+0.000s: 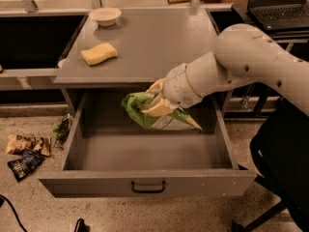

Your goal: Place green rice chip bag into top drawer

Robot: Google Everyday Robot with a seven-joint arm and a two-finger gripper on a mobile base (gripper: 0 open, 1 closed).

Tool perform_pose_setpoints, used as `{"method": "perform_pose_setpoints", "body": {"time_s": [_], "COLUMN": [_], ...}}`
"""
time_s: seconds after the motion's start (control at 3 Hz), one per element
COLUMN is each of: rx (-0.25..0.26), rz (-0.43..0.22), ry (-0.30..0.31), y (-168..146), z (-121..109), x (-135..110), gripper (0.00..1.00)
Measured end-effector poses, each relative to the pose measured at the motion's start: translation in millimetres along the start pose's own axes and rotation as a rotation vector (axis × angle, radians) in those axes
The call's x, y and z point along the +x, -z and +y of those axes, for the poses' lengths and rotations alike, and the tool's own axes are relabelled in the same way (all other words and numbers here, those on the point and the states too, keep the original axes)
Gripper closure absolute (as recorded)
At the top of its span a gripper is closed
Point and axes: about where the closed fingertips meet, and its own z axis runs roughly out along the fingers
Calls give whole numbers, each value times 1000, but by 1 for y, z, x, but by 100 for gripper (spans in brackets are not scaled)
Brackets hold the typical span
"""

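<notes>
The green rice chip bag (pixel 145 114) is a crinkly light-green bag, held in my gripper (pixel 155 105) over the open top drawer (pixel 145 182). The bag hangs just above the drawer's back half, its lower edge well above the drawer floor. My gripper's cream fingers (pixel 157 108) are shut on the bag's middle. My white arm (pixel 241 66) reaches in from the right. The drawer is pulled fully out, grey, with a small dark handle (pixel 148 187) at the centre of its front panel.
A yellow sponge (pixel 99 53) and a white bowl (pixel 105 16) sit on the grey cabinet top (pixel 159 42). Brown and dark snack bags (pixel 25 151) lie on the floor at left. A laptop (pixel 280 4) stands at the back right. A dark chair (pixel 285 168) is at right.
</notes>
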Motion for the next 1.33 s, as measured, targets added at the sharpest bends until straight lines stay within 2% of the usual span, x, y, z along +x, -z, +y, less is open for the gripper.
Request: {"method": "perform_pose_setpoints", "body": {"time_s": [0.33, 0.67, 1.0, 1.33], "rx": [-35, -45, -43, -42], "rz": [86, 146, 187, 206], "ry": [-43, -78, -108, -136], "y": [-24, -38, -48, -55], "z": [2, 2, 1, -1], "x": [39, 69, 89, 103], "gripper": [100, 100, 85, 62]}}
